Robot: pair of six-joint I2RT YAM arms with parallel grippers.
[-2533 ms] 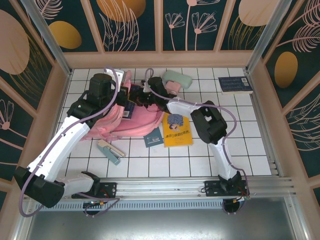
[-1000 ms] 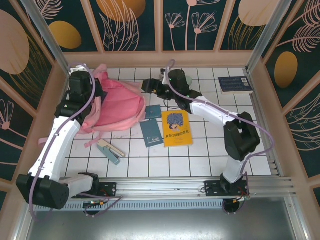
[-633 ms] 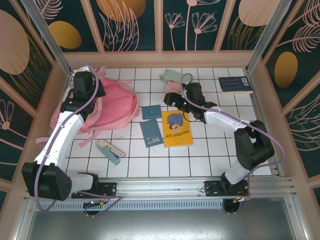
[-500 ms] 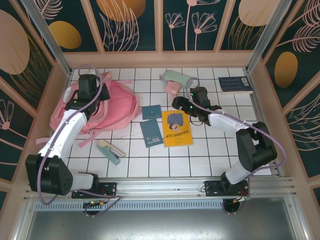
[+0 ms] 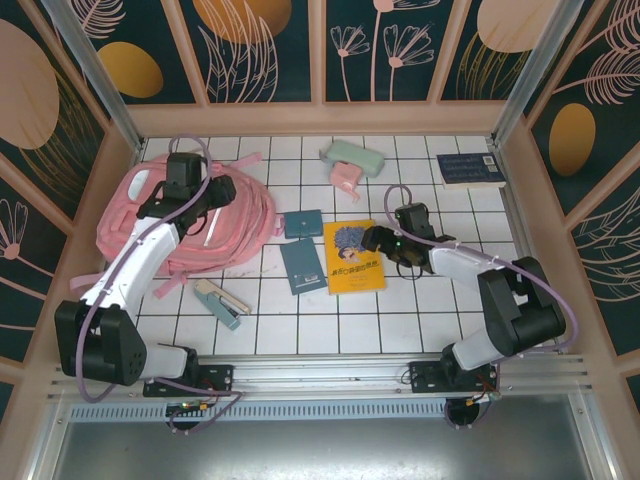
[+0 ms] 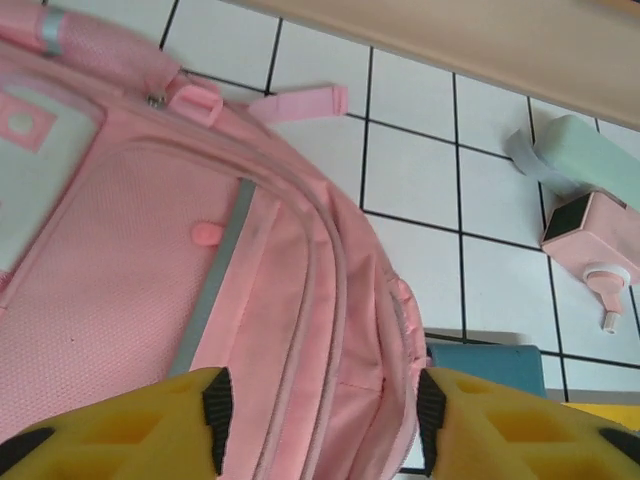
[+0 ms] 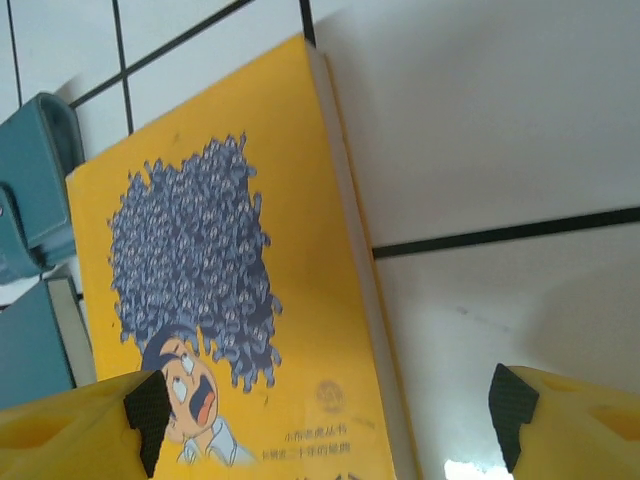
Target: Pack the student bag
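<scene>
a: how far along are we with the packing?

b: not far, as i read it. the student bag (image 5: 240, 215) lies flat at the far left of the desk (image 5: 400, 310), front pocket up. i can't tell whether anything is inside it. plenty is still out on the tiles: the yellow book (image 5: 355, 262), a small teal notebook (image 5: 302, 223), a teal booklet (image 5: 302, 267), the mint pencil case (image 5: 355, 157) and a dark blue book (image 5: 470, 168) at the far right. i'd say most of the job is left.

a: and your left end effector (image 6: 320, 420)?

b: it's over the bag's front, jaws parted with pink fabric showing between them. nothing looks pinched. i can't tell whether the pads actually touch the cloth.

a: the right one?

b: the right end effector (image 7: 328, 400) is spread wide and empty. it hangs just above the yellow book's right edge and straddles it. i can't see any contact from here.
</scene>
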